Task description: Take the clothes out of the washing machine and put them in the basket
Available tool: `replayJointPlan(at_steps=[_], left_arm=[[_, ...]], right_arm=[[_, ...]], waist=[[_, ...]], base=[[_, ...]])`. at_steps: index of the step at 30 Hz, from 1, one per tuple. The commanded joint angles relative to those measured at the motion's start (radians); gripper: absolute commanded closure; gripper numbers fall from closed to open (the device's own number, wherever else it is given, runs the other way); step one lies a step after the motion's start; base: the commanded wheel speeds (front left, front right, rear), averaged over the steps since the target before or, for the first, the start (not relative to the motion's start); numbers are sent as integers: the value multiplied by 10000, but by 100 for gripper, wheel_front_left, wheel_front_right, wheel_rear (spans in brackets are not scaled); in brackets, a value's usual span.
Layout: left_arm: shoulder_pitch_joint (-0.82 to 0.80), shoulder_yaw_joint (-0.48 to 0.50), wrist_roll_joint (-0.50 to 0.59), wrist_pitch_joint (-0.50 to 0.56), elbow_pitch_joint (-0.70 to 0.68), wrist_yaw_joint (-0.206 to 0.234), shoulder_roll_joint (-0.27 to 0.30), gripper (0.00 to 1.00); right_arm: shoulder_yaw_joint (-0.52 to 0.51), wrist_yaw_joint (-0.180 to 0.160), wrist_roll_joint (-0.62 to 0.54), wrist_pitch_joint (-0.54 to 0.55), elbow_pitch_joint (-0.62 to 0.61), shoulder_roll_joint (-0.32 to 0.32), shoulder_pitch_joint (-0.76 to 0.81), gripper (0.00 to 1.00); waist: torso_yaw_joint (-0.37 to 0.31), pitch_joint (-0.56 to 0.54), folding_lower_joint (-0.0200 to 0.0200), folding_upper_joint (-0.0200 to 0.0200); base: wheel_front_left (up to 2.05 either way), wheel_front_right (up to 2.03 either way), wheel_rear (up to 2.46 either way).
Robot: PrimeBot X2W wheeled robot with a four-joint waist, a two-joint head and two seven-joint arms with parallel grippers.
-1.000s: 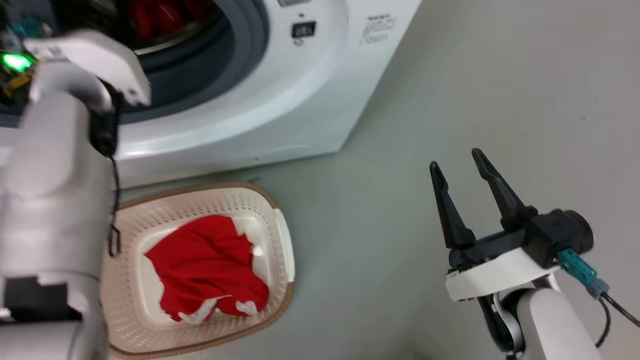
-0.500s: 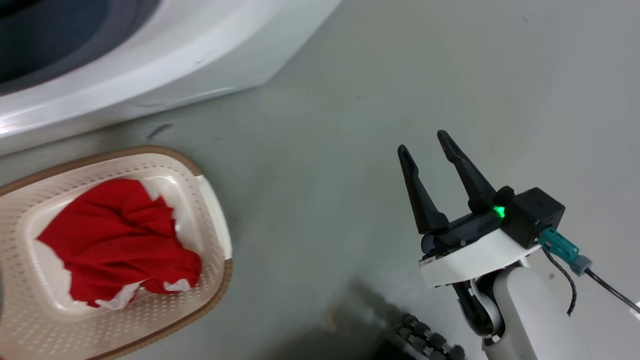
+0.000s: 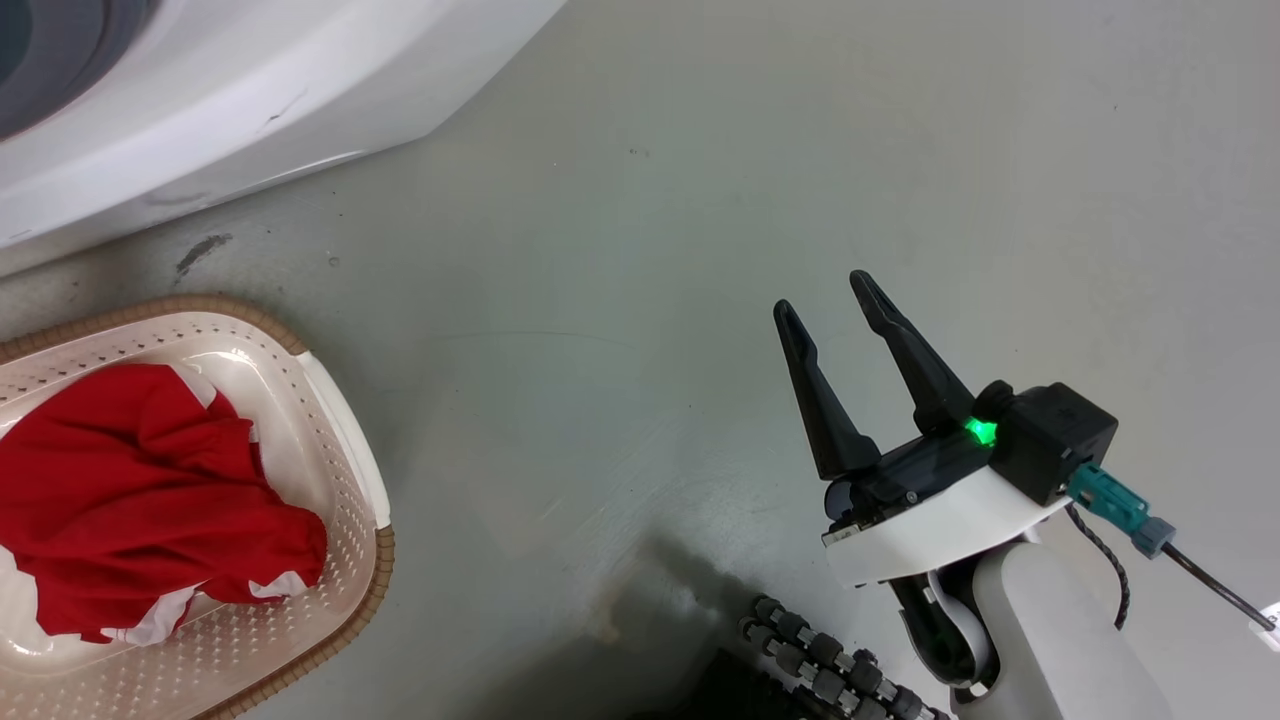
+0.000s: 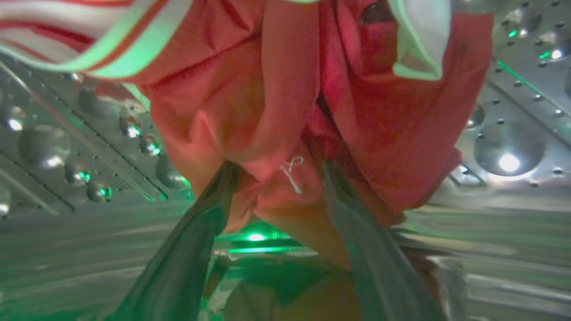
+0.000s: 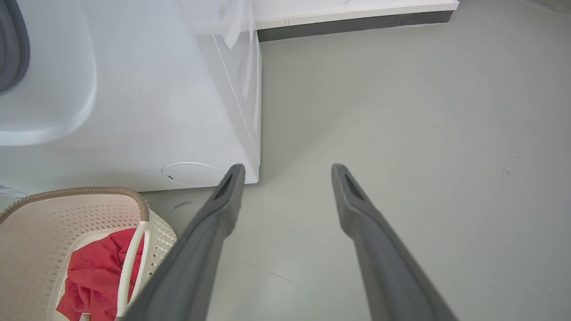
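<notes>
One garment (image 3: 150, 490) in the basket (image 3: 383, 560) — a second garment (image 4: 379, 125) at the left tool (image 4: 279, 167).

No readable text or labels.

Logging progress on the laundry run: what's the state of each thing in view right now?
washing machine: red clothes lying in its drum.
basket: upright on the floor, red garment inside.
left gripper: open, in the drum, red clothes between its fingers.
right gripper: open, empty, above the floor.
</notes>
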Motion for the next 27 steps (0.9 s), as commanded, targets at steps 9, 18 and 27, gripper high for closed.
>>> replayJointPlan(at_steps=[9, 18, 27], left_arm=[[1317, 16, 128, -219, -2093, 683, 388, 100], [2838, 25, -24, -3086, -3575, 784, 181, 100], [5059, 228, -746, -7159, -2816, 621, -788, 100]], right_arm=[[142, -7, 175, -24, -3, 22, -21, 0], [-198, -7, -140, -25, 155, 19, -105, 0], [-760, -7, -979, -25, 736, 9, 565, 0]], waist=[[-125, -303, -1, 0], [424, -1223, -1, 0], [1472, -3573, -1, 0]], base=[[0, 0, 0], [0, 0, 0], [0, 0, 0]])
